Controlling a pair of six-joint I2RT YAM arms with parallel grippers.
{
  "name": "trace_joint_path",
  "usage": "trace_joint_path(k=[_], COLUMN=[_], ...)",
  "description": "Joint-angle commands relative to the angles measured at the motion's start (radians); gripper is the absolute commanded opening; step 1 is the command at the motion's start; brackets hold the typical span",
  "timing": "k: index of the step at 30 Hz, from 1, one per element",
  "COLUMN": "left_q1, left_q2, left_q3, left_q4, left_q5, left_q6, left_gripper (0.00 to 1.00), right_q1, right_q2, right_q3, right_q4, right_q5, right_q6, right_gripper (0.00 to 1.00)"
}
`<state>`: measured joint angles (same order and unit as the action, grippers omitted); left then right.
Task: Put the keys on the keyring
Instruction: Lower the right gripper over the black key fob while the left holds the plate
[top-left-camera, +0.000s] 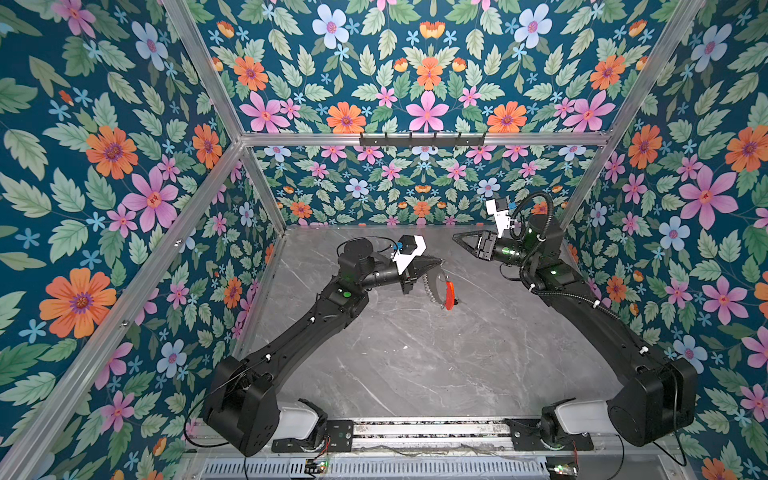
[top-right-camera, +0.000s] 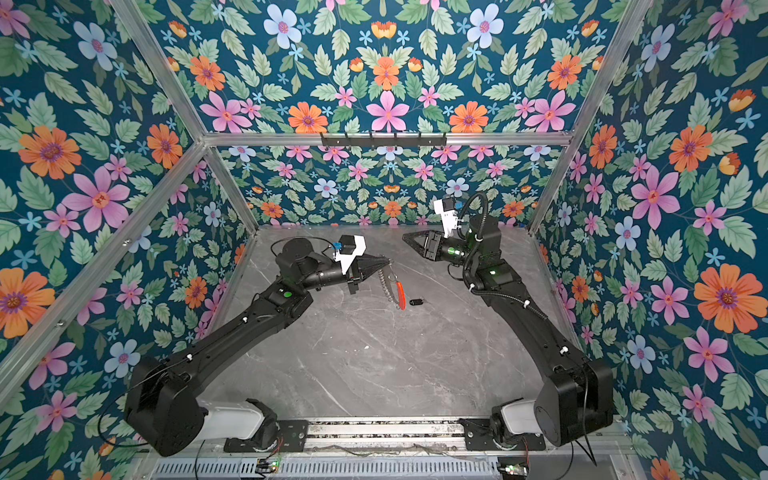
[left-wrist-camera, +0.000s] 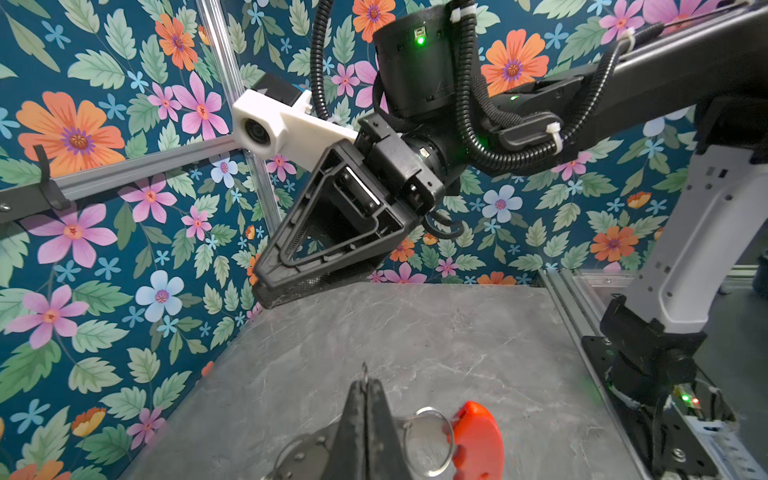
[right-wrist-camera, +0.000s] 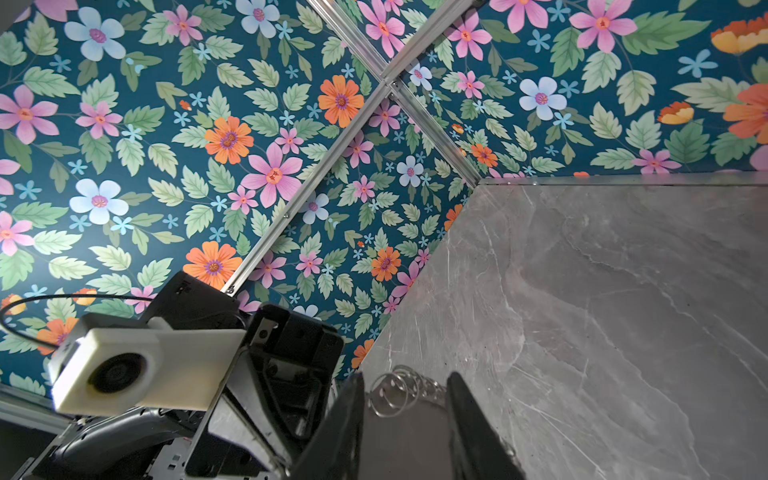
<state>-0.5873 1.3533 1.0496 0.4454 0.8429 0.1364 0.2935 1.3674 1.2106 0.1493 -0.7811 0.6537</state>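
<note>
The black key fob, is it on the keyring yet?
No, the key fob lies on the table, apart from the keyring in the left gripper.

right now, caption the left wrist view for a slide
Left fingers shut on the keyring, right fingers poised opposite above the grey table.

Top views: high, looking down, sharing whole table (top-left-camera: 415, 365). Wrist views: close, facing each other.

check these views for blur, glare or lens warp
In both top views the light is even and focus sharp, though the wide lens splays the frame rails; in the left wrist view the keyring by the left claw is too near and soft; in the right wrist view the right claw is dark and blurred, with a pale sheen on the wallpaper.
</note>
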Motion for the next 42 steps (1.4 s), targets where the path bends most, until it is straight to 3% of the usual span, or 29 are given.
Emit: trace_joint_path(k=[1,6,9,12,18,23,30,37,42], left_q1=[0.0,0.0,0.0,-0.001,0.0,0.0,-0.005,-0.006,-0.006], left_q2=[-0.018,-0.038,-0.058,-0.096,-0.199,-0.22,-0.255,-0.361,-0.337], left_q3=[-0.01,-0.032,-0.059,-0.127,-0.231,-0.238,-0.292,-0.377,-0.347], left_q4=[0.02,0.003,-0.025,-0.026,-0.06,-0.165,-0.174,-0.212,-0.269], left_q5=[-0.004,-0.052,-0.21,-0.358,-0.459,-0.464,-0.434,-0.445,-0.438], left_q6=[0.03,0.037,0.013,-0.006,-0.032,-0.047,-0.144,-0.076,-0.001], left_gripper=[0.0,0.0,0.0,0.0,0.0,0.0,0.0,0.0,0.0], right_q1=[0.001,-0.001,-0.007,-0.01,-0.01,-0.006,0.002,0.004,0.012], right_q2=[-0.022,-0.043,-0.025,0.003,0.069,0.187,0.356,0.446,0.532], right_q3=[-0.01,-0.001,-0.006,-0.039,-0.121,-0.115,-0.074,0.02,0.114], right_q4=[-0.079,-0.461,-0.653,-0.735,-0.704,-0.659,-0.557,-0.556,-0.612], right_q5=[0.05,0.308,0.425,0.436,0.433,0.443,0.461,0.491,0.477], right_q6=[-0.038,-0.125,-0.146,-0.167,-0.162,-0.114,-0.208,-0.31,-0.329], right_gripper=[0.35,0.38,0.43,0.47,0.48,0.48,0.45,0.43,0.41])
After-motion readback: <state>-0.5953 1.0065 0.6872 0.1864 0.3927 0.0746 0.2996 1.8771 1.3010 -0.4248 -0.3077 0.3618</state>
